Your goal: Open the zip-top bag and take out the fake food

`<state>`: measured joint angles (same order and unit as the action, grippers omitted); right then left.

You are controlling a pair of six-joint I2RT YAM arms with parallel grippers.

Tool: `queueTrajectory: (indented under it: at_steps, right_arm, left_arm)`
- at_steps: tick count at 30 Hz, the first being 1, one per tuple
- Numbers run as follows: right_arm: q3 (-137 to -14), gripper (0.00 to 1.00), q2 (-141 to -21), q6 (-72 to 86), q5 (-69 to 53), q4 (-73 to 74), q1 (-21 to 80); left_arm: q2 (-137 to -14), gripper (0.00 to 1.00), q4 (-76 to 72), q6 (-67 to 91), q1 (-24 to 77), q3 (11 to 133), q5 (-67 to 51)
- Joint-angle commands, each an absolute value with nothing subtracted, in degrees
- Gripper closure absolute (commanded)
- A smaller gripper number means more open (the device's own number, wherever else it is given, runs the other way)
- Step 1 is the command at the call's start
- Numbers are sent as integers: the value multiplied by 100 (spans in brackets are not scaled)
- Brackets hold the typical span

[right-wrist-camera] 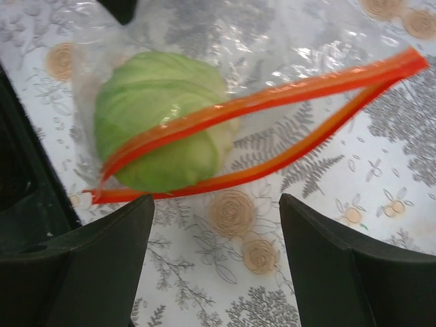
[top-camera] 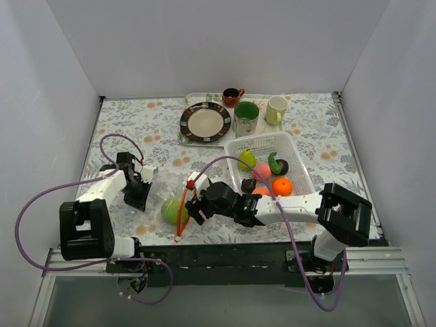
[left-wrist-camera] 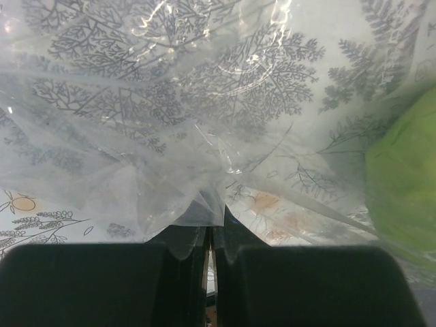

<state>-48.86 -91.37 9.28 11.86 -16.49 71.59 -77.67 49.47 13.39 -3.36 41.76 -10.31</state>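
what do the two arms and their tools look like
Left arm and right arm match: white links, chunky black joint blocks, and a thin purple cable looping loosely off each. The left tool and right tool are matte black, each with two broad, blunt fingers.

No text, label, brand, number or sign can be read in any of the views. The tabletop [top-camera: 129, 122] carries a print of ferns and flowers. The bag [right-wrist-camera: 293, 61] shows no writing.
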Motion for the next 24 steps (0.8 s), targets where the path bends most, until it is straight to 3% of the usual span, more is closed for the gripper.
queueTrajectory:
  at_steps: [1,4,5,24]
  right_arm:
    - [-4764,16,-9237,677,344,-2338,7312]
    - [-4799,8,-9386,563,44,-2425,7330]
    - [-4825,2,-9430,545,-174,-2469,7339]
    - [-5596,2,-10432,-773,510,-2770,7233]
  left_arm:
    - [-7883,100,4843,1415,-334,4386,-1116]
    - [-7954,100,4834,1459,-299,4438,-1099]
    - [-7963,100,4834,1485,-273,4465,-1099]
    - [-8419,100,4843,1511,-79,4772,-967]
